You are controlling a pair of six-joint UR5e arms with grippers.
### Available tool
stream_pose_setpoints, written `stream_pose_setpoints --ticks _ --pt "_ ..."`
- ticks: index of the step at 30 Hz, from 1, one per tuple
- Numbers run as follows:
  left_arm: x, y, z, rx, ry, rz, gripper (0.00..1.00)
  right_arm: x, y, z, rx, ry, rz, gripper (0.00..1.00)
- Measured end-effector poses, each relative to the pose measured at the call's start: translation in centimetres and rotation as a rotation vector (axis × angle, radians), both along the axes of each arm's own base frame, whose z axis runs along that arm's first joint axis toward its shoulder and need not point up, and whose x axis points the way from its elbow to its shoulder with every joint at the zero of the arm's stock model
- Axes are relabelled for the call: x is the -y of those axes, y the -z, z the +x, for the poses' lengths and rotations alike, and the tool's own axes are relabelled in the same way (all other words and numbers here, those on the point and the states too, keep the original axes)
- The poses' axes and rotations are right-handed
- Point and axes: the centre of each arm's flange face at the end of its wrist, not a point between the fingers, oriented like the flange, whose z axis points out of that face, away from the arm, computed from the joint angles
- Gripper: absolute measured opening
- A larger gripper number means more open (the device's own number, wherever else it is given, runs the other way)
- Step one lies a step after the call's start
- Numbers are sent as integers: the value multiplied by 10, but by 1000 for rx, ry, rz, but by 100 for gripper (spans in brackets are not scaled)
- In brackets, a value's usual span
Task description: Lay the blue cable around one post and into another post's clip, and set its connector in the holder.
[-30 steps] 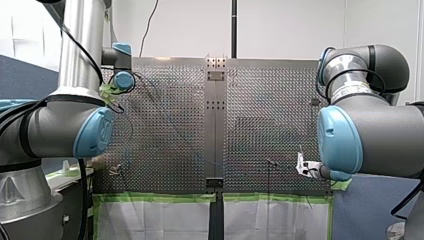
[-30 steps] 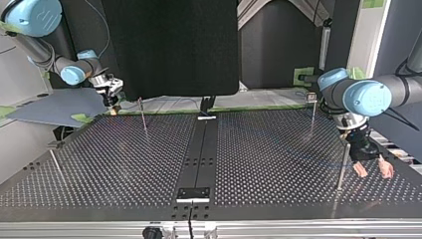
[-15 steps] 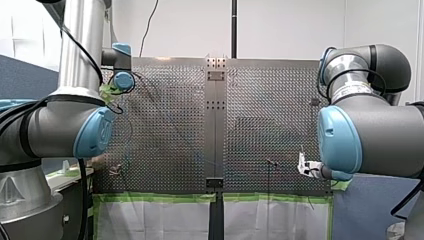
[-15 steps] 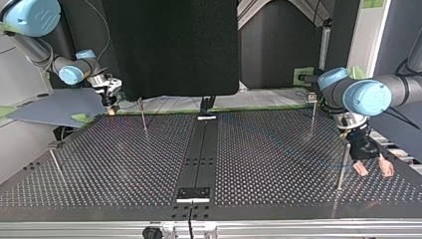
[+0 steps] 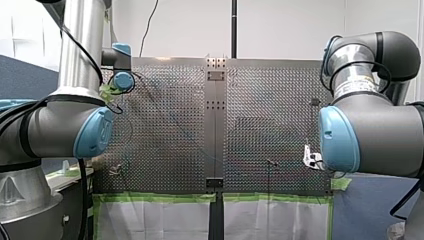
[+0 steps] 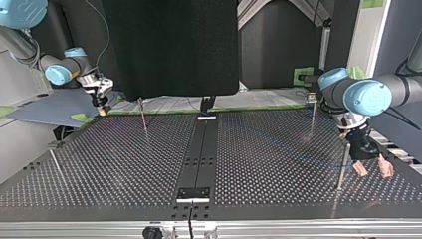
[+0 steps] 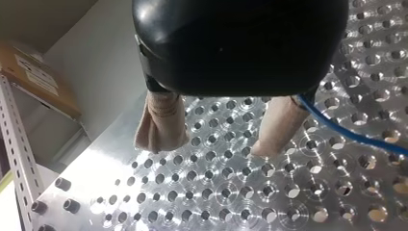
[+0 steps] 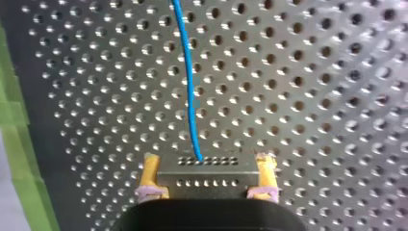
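Note:
In the right wrist view my right gripper (image 8: 208, 162) is shut on a grey connector (image 8: 208, 174), clamped between its yellow pads. The blue cable (image 8: 190, 82) runs from the connector straight ahead over the perforated plate. In the top view this gripper (image 6: 101, 97) hovers at the far left corner of the table, left of a thin post (image 6: 143, 115). My left gripper (image 7: 215, 144) is open, its beige fingers (image 7: 161, 120) just above the plate with nothing between them. The blue cable (image 7: 346, 132) passes beside one finger. In the top view it (image 6: 370, 168) hangs beside a post (image 6: 342, 167) at the right.
A black centre strip (image 6: 199, 154) carries a holder (image 6: 194, 193) at the near edge and another (image 6: 206, 118) at the far edge. More posts stand at the far right (image 6: 312, 112) and near left (image 6: 54, 162). Green tape (image 5: 160, 198) lines the table's edge.
My right gripper has carried the connector further to the top view's left, away from the post. My left arm has stayed put.

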Motion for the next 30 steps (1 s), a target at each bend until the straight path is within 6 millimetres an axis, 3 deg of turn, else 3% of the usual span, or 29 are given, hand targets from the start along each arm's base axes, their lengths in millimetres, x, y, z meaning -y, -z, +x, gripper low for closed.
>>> stream_pose_setpoints --ticks 9,30 --pt "1 2 -1 -15 4 -1 100 0 -43 -4 8 21 13 0" --pt "7 14 -3 -27 63 11 100 -32 -117 5 29 131 34 0"
